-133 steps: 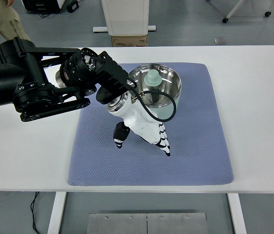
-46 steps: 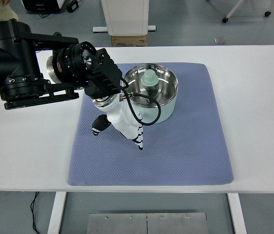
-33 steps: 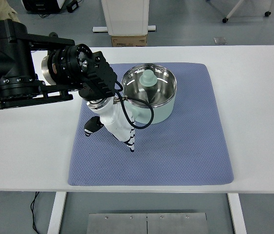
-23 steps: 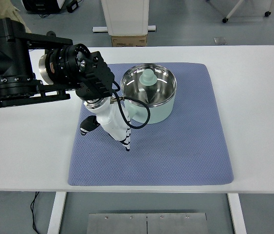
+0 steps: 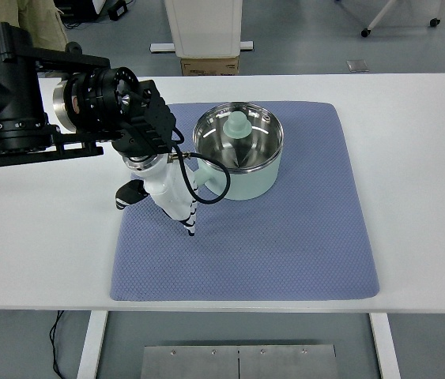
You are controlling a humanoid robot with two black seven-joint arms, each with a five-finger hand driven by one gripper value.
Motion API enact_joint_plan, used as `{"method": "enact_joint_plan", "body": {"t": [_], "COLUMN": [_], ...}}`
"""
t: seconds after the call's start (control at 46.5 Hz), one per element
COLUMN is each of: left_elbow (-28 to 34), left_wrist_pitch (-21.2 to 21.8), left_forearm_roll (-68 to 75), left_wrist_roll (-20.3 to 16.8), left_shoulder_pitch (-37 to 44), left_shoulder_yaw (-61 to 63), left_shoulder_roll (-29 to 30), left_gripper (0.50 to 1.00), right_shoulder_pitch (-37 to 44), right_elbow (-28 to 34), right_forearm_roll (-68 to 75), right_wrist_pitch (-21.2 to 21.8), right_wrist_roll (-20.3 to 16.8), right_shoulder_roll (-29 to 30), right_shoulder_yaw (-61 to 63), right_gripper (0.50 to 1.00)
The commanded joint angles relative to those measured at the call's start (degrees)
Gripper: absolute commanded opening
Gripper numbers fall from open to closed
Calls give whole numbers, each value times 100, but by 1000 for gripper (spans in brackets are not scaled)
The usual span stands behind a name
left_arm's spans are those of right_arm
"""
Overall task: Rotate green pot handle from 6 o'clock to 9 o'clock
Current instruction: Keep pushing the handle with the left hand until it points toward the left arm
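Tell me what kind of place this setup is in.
Probably a robotics lab or test room, not a kitchen: a green pot sits on a blue mat on a plain white table, with grey flooring and wheeled furniture behind.

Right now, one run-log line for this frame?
left hand: beside green pot, fingers open | handle: pointing toward hand | pot on blue mat | right: out of view

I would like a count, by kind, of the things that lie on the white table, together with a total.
Mat, blue-grey: 1
Pot, green outside and steel inside: 1
Glass lid with small green knob, on the pot: 1
Total: 3
The left hand is over the mat beside the pot and is not counted.
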Motion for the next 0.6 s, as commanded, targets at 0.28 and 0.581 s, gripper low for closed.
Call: {"method": "enact_joint_plan", "body": {"t": [0.28,0.581], "left_elbow": [33,51], "left_wrist_pitch": [38,38], "left_forearm_roll": [491,509], "left_wrist_roll": [0,0], "left_shoulder_pitch": [-118,-206], "left_shoulder_yaw": [205,408], "left_shoulder_roll": [71,71], "left_gripper": [1000,1000], "right_shoulder_pitch": [2,2], "right_elbow": [0,0], "right_forearm_roll": [0,0], "right_wrist_pitch": [0,0], "right_wrist_roll": [0,0], "right_shoulder_roll": [0,0], "right_shoulder_yaw": [0,0], "right_gripper": [1000,1000]}}
